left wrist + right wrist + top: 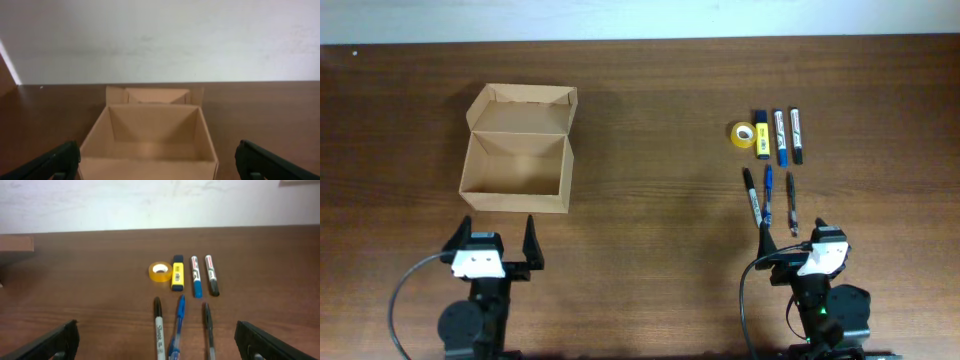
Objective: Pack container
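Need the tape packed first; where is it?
Overhead, the tape lies on the right side, just left of the yellow highlighter, beyond the pens.

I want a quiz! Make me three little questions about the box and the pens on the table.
1. True or false: the container has its lid shut.
2. How many pens lie in the row nearest the right end effector?
3. What lies next to the tape roll: A) yellow highlighter, B) scissors, C) cup?
Key: 1 false, it is open. 2 three. 3 A.
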{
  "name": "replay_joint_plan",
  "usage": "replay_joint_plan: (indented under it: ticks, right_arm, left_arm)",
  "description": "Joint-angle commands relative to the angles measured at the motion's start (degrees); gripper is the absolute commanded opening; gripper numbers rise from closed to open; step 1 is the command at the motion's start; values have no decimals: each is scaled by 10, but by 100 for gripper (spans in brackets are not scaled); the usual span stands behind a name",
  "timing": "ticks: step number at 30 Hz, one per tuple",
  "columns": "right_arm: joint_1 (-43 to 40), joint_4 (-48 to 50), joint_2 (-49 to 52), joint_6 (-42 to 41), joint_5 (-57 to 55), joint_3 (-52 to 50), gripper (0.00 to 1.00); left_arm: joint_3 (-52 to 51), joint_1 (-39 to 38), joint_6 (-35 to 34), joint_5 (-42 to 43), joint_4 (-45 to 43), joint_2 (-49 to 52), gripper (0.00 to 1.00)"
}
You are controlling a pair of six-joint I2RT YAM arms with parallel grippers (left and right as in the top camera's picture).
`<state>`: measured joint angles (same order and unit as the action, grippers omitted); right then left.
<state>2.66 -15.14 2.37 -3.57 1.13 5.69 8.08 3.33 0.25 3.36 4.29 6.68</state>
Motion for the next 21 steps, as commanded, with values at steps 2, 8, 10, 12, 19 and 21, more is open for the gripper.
replay_joint_plan:
  ticks: [2,8,10,12,19,21]
  right_arm:
    - [-4,-27,65,-16,-6,92,99]
    - [-5,-195,274,8,-19,309,99]
    - [-5,-246,349,14,-18,392,99]
    - [-5,-298,421,14,-18,477,99]
    - [-5,-481,627,14,-18,718,99]
    - [-5,-508,663,14,-13,743,99]
  left_arm:
    - [110,-2,7,15,-2,123,100]
    - [330,-2,7,17,60,365,100]
    - [415,-2,7,19,105,439,100]
    - [496,-2,7,33,152,507,100]
    - [689,-2,7,107,286,681,100]
    - [702,-2,7,141,297,704,100]
